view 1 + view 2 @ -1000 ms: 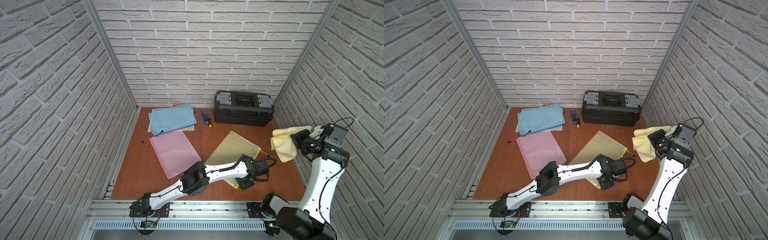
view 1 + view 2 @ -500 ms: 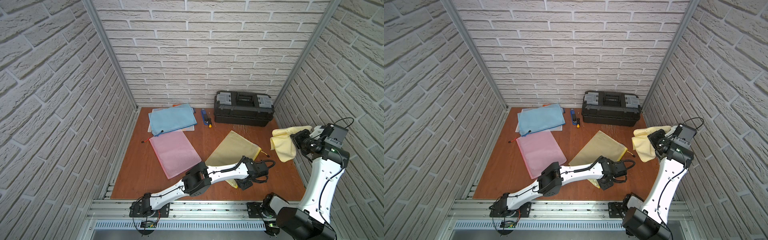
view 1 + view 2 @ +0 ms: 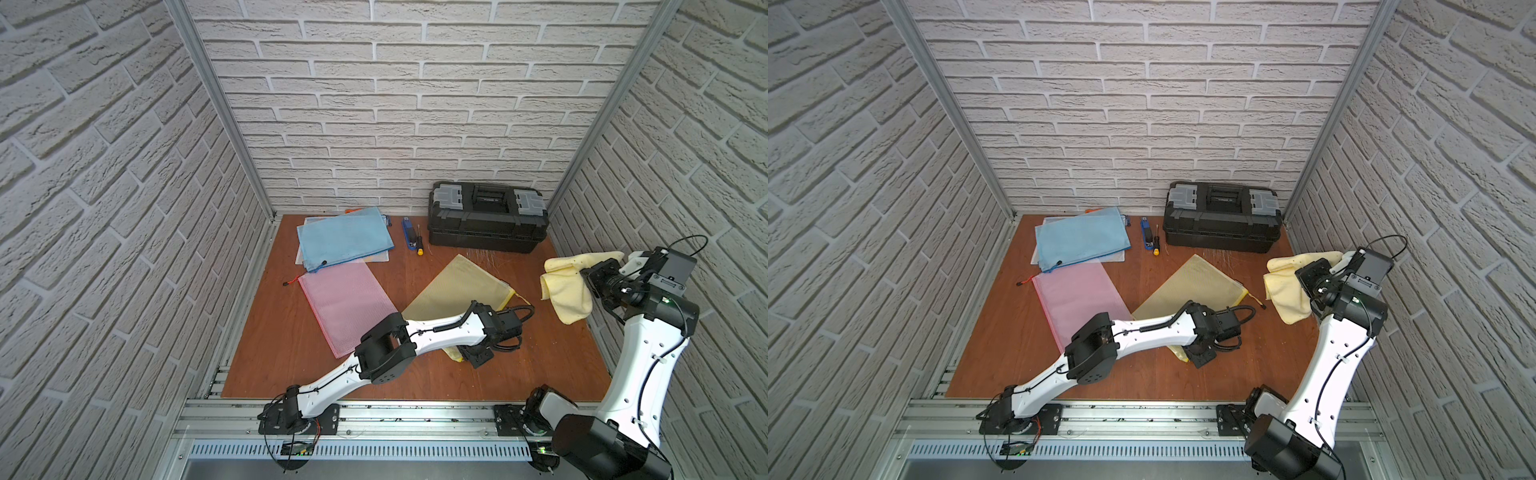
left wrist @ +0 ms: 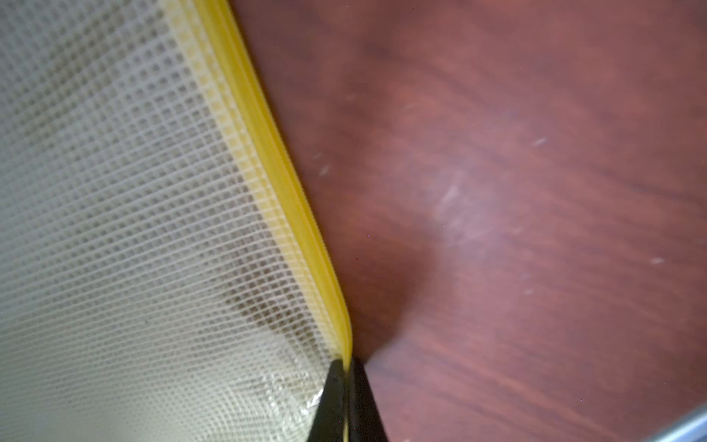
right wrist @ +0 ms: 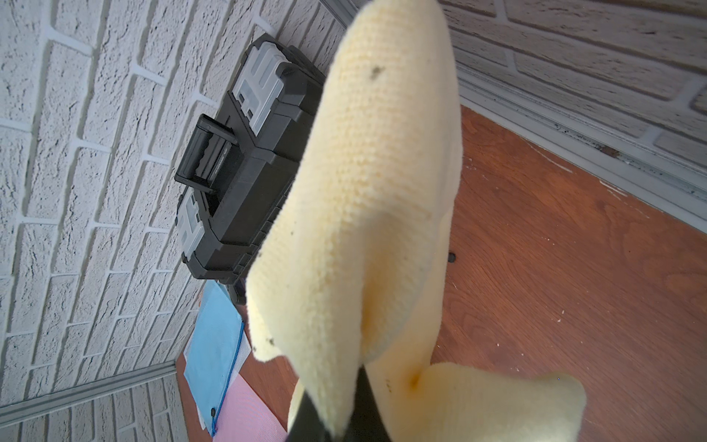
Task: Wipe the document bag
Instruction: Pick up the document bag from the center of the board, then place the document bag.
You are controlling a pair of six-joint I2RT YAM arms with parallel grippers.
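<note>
The yellow mesh document bag (image 3: pixel 457 282) (image 3: pixel 1192 282) lies flat and skewed in the middle of the wooden table. My left gripper (image 3: pixel 473 359) (image 3: pixel 1198 359) is at its near corner, low on the table. In the left wrist view the black jaws (image 4: pixel 347 367) are shut on the bag's yellow seam edge (image 4: pixel 267 160). My right gripper (image 3: pixel 592 277) (image 3: pixel 1306 278) is raised at the right wall, shut on a pale yellow cloth (image 3: pixel 567 291) (image 5: pixel 375 191) that hangs from it and hides its fingertips (image 5: pixel 306 421).
A black toolbox (image 3: pixel 486 222) stands at the back right. A pink mesh bag (image 3: pixel 345 303) and a blue one (image 3: pixel 345 237) on papers lie to the left. A blue tool and a screwdriver (image 3: pixel 419 243) lie between the blue bag and the toolbox.
My left gripper's jaws have closed on the near corner of the yellow bag. The right arm and the cloth have not moved.
</note>
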